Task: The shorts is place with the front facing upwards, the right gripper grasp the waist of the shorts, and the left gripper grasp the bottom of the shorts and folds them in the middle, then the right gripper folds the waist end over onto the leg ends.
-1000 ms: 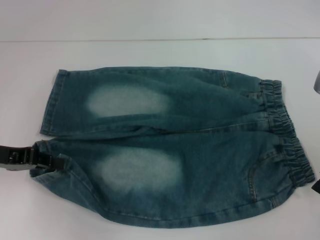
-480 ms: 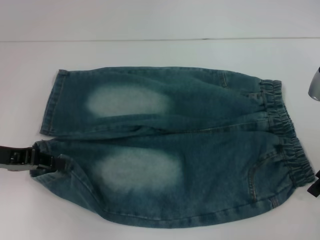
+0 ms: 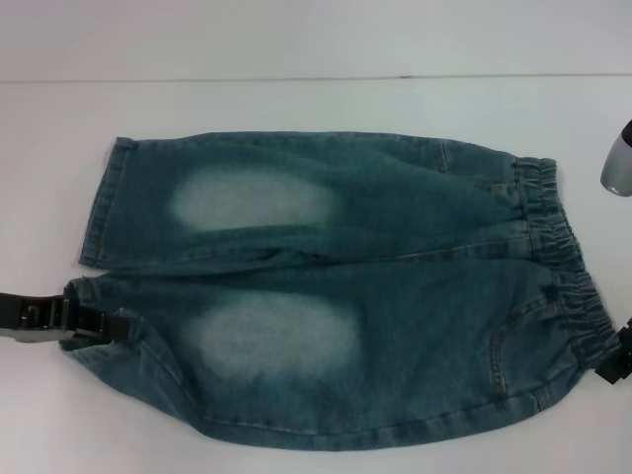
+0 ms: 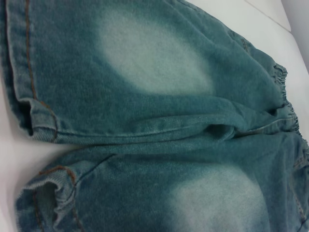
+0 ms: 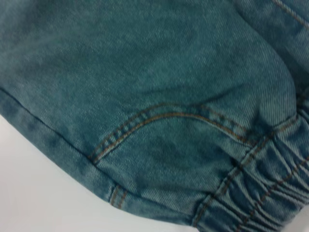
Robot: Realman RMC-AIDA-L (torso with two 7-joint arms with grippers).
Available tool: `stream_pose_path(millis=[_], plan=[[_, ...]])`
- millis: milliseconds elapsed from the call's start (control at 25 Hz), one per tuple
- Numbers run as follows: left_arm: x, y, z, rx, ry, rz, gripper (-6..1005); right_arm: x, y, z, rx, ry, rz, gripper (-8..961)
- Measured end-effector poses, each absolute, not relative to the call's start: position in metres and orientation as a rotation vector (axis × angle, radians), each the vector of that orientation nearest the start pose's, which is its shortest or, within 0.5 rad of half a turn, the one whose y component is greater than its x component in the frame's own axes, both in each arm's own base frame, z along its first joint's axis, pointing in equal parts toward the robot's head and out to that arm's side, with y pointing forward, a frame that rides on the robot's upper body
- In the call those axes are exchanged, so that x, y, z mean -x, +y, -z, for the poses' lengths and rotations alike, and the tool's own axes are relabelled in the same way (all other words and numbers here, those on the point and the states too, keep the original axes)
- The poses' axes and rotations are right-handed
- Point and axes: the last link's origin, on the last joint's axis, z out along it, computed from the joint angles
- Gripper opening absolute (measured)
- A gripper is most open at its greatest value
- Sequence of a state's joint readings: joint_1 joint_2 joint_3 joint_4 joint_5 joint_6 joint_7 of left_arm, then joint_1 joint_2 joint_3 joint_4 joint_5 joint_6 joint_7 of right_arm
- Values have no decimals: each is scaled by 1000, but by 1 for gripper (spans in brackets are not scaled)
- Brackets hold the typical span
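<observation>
Denim shorts lie flat on your white table, legs toward your left, elastic waistband toward your right. Your left gripper sits at the hem of the nearer leg, clamped on the cloth. Your right gripper touches the waistband's near corner at the frame edge; you cannot tell whether it grips.

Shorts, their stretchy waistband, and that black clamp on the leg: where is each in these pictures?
shorts (image 3: 326, 296): head view, middle of the denim front.
waistband (image 3: 563, 267): head view, gathered elastic edge on the right.
left gripper (image 3: 84, 318): head view, black fingers at the near leg's hem.
</observation>
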State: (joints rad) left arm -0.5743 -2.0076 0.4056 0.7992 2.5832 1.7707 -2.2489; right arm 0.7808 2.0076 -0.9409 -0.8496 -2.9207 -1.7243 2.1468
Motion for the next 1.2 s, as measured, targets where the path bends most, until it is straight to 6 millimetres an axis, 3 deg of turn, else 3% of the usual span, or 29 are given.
stream_pose_path(millis=[1200], plan=[[316, 306, -51, 2373, -1878, 264, 27, -261, 359, -45, 2750, 1089, 681, 556]])
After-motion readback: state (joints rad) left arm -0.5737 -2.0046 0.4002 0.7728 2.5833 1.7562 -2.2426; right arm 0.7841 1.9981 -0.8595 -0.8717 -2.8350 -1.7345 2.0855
